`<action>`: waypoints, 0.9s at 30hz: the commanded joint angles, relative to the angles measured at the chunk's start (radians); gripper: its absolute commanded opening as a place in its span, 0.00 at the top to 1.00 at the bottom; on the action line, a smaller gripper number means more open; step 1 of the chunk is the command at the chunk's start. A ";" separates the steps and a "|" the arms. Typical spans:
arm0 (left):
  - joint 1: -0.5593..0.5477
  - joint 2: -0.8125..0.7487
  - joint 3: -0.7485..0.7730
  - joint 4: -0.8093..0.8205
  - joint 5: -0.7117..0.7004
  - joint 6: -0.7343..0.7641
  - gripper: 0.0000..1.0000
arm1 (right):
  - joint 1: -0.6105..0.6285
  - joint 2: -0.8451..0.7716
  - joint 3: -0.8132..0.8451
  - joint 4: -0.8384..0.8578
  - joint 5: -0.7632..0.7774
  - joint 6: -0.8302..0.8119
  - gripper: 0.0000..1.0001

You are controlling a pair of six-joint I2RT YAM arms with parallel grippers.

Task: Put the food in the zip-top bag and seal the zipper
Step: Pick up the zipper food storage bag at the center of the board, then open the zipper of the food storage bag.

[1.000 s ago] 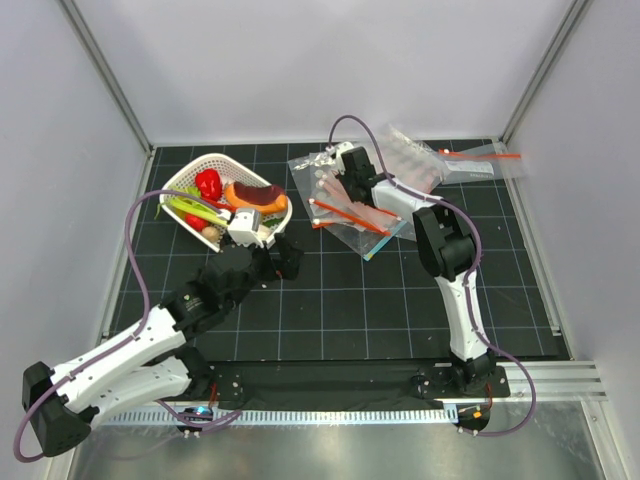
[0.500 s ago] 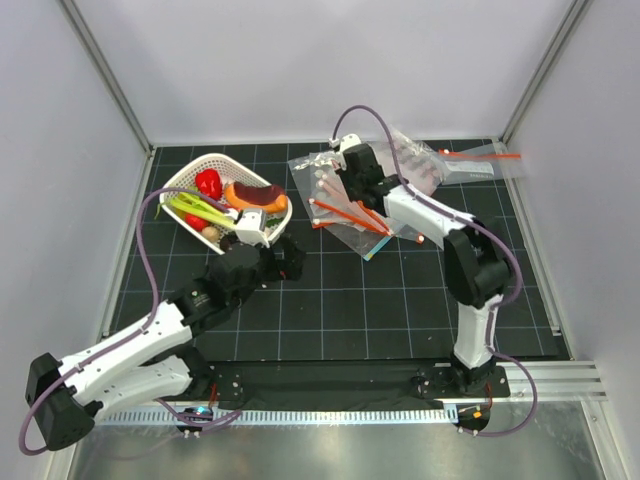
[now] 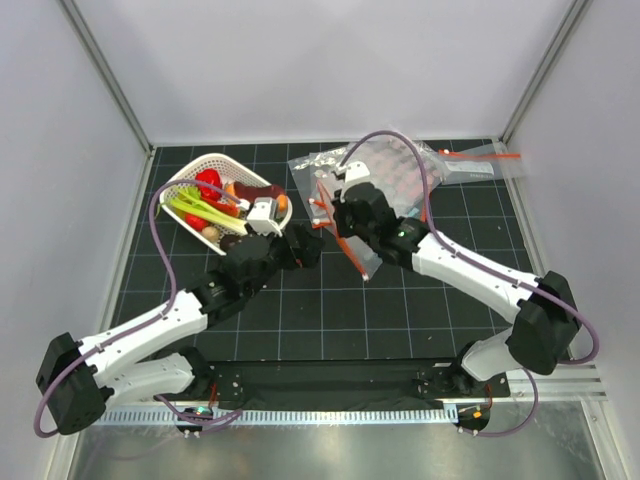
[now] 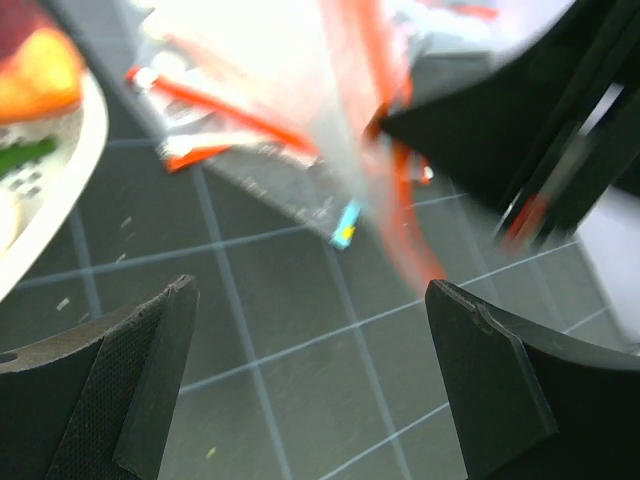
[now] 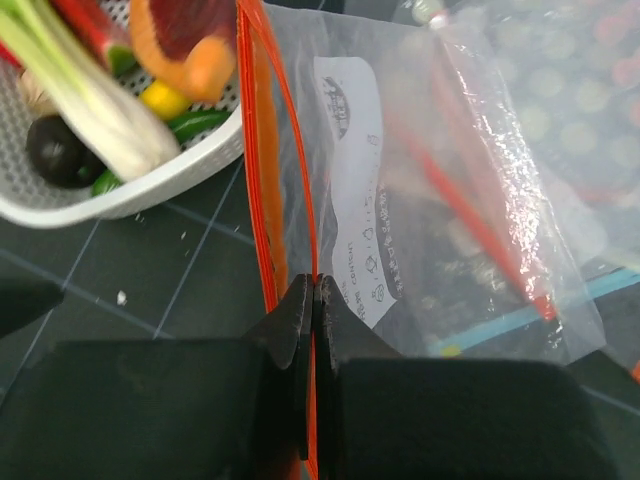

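- The right gripper (image 5: 314,300) is clamped on the zipper (image 5: 258,150), holding the bag (image 5: 450,180) upright beside the basket (image 5: 150,188).
- The left gripper (image 4: 310,370), jaws apart, faces the bag, probably to spread its mouth.
- The food (image 3: 200,208) lies in the basket.

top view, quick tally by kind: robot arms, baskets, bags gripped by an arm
robot arms: 2 (left arm, right arm)
white basket: 1
zip-top bag pinched in the right gripper: 1
total: 4
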 commanded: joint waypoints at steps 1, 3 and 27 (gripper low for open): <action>0.003 -0.007 -0.028 0.265 0.054 0.024 0.00 | 0.087 -0.071 -0.050 0.043 0.089 0.079 0.99; 0.003 -0.038 -0.089 0.318 0.062 0.018 0.00 | 0.112 -0.092 -0.085 0.068 0.135 0.080 0.99; 0.003 0.106 -0.015 0.261 0.092 0.113 0.12 | 0.198 -0.209 -0.220 0.203 0.086 0.104 0.99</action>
